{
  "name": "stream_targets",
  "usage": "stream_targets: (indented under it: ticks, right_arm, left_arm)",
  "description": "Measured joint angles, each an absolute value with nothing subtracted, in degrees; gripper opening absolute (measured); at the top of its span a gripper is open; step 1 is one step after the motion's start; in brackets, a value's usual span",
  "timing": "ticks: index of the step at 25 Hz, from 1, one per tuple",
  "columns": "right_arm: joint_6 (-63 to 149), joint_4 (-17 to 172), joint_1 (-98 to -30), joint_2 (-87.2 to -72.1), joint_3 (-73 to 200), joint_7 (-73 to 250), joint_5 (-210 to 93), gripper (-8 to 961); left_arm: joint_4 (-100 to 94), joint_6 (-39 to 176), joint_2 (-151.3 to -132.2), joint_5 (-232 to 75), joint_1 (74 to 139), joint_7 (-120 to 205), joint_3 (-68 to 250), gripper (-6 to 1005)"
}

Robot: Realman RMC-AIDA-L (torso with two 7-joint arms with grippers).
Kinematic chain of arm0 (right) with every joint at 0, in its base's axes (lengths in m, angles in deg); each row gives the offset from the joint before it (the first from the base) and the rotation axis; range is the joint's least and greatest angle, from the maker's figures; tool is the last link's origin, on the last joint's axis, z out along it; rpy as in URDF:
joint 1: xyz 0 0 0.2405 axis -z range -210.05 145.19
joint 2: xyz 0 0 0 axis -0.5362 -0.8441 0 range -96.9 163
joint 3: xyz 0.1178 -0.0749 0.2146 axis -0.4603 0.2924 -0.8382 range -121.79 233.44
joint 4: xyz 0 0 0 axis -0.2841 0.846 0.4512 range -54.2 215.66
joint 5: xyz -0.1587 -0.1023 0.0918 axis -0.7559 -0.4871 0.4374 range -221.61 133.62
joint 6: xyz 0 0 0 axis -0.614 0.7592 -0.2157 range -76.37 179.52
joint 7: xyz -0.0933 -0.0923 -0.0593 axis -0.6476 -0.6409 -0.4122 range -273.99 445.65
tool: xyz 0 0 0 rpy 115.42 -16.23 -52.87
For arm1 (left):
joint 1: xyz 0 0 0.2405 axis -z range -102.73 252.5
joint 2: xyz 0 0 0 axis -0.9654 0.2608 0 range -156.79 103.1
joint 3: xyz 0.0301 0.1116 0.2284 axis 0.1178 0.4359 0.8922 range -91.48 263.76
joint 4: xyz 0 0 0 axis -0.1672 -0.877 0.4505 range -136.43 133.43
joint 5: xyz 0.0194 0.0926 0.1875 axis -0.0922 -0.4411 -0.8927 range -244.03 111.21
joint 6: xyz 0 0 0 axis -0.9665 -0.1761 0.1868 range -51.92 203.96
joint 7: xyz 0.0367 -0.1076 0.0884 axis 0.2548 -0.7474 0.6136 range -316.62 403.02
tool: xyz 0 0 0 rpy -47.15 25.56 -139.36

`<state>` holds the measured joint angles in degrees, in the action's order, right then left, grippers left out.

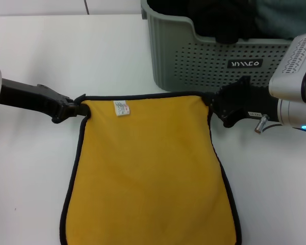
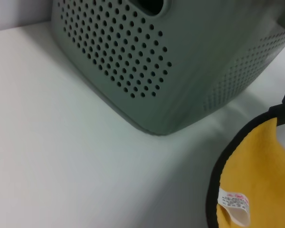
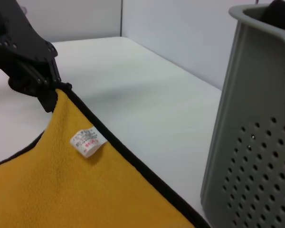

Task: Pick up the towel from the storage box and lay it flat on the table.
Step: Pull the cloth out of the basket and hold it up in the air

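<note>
Stretching between the two arms, the towel (image 1: 148,168) hangs spread in front of the storage box (image 1: 194,61), its black-trimmed upper edge pulled taut and level just before the box's perforated front wall. The left hand (image 1: 74,108) is pinching the towel's upper corner on the side away from the box's label; in the right wrist view its black fingers (image 3: 35,76) are pressed together on the trim at that corner. The right hand (image 1: 214,104) pinches the opposite upper corner, just below the box's small black label (image 1: 245,64). A small white tag (image 1: 122,108) sits on the towel close under the upper edge, nearer the left hand. The rest of the yellow cloth spreads away from the box, out past the head view's lower edge, so whether it lies on the white bench (image 1: 66,56) there cannot be told. Inside the box, behind the ribbed rim, lie a black cloth (image 1: 219,20) and beside it a grey-teal cloth (image 1: 285,18). Seen from the left wrist, the box's rounded corner stands on the bench with the towel's trimmed edge near it, not touching.
</note>
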<state>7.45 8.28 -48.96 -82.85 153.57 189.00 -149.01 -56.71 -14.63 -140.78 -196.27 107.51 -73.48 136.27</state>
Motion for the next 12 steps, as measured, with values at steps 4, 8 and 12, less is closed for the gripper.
stream_targets:
  ticks: [4,8,12]
  right_arm:
    - [7.4,7.7,-48.9,-82.73,153.5,190.1,-149.9,10]
    - [7.0,7.1,-48.9,-82.7,153.5,190.9,-151.6,10]
    - [6.7,7.1,-48.8,-82.69,153.5,191.2,-151.7,10]
  left_arm:
    - [-56.7,-14.0,-141.34,-197.3,107.7,-73.5,136.3,32]
    - [-56.7,-13.9,-141.74,-197.6,107.8,-73.2,136.3,33]
    - [-56.7,-13.9,-141.83,-197.6,107.8,-72.9,136.5,34]
